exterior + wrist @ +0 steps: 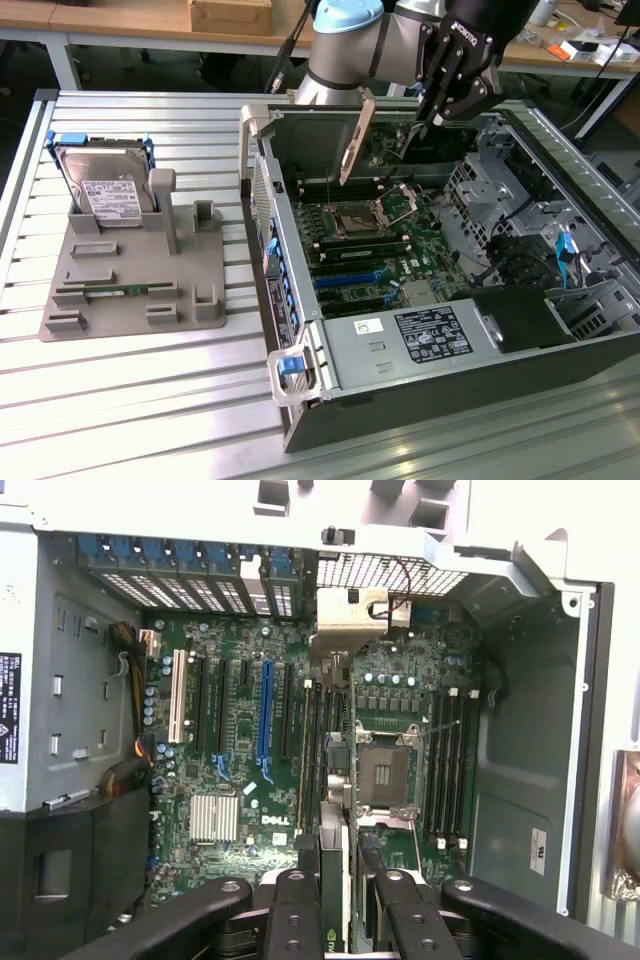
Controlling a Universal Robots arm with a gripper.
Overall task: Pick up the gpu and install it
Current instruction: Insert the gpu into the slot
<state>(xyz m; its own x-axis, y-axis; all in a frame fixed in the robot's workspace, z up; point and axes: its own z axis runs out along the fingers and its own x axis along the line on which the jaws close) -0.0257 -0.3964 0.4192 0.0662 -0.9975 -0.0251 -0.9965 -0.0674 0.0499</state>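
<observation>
The gpu [354, 140] hangs upright above the open computer case [300, 300], its silver end bracket pointing toward the exterior view's left. My gripper [432, 108] is shut on the card's upper edge, over the back part of the motherboard [400, 265]. In the wrist view the gpu [337, 870] shows edge-on as a thin strip between my black fingers [295, 910], with its bracket [350, 620] at the far end near the case's rear vents. Below it lie the CPU socket [385, 775] and memory slots; the blue expansion slot [265, 710] lies off to one side.
A grey fixture [130, 270] on the slatted table at the exterior view's left holds a silver hard drive [105, 190] and a narrow green memory stick [110, 292]. Case walls, drive cages [500, 190] and a black shroud [520, 320] surround the motherboard.
</observation>
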